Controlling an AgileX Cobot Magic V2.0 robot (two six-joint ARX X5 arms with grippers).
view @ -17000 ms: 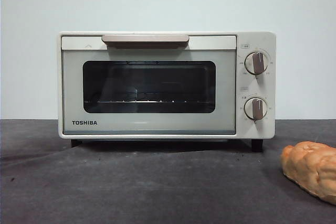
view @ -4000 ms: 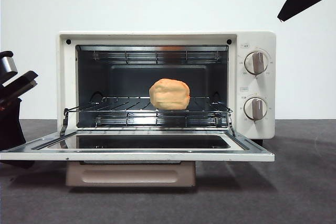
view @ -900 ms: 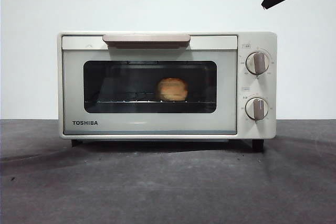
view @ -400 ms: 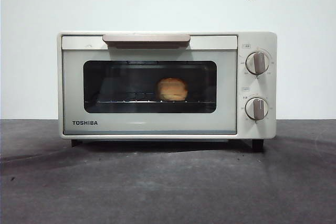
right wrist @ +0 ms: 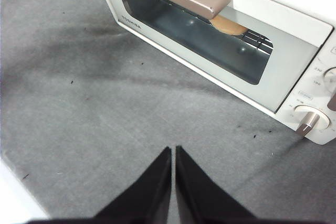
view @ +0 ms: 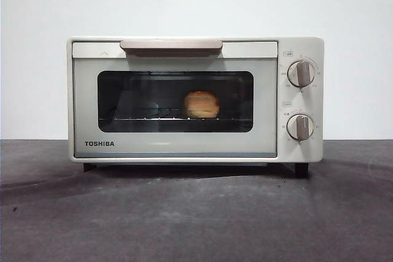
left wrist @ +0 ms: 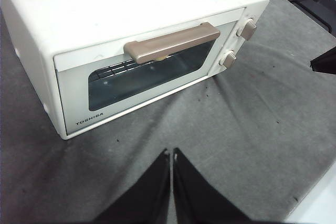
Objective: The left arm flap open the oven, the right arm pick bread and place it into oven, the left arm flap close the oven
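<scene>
Above the grey table [left wrist: 252,129], well back from the oven [view: 195,99], the left gripper [left wrist: 171,155] hangs with its jaws pressed together and nothing between them. The right gripper [right wrist: 173,151] is likewise closed and empty, raised over the cloth in front of the oven; one black tip at the front view's top right corner is an arm, though that view does not say which.

Outward from the claws, the oven stands with its door [view: 175,107] fully up and the handle [view: 171,45] flush along the top edge. The bread [view: 201,104] sits on the wire rack [view: 147,118] inside, seen through the dark glass, right of centre.

By my reading every step is done — opened, loaded, shut. What remains is only to keep both arms clear: lift straight away from the handle and do not brush the door or the two knobs [view: 300,73], so nothing is nudged open or turned.

Writing: "TOSHIBA" [view: 99,143] in dark capitals at the door's lower left. Small print rings the knobs — too fine to read.
</scene>
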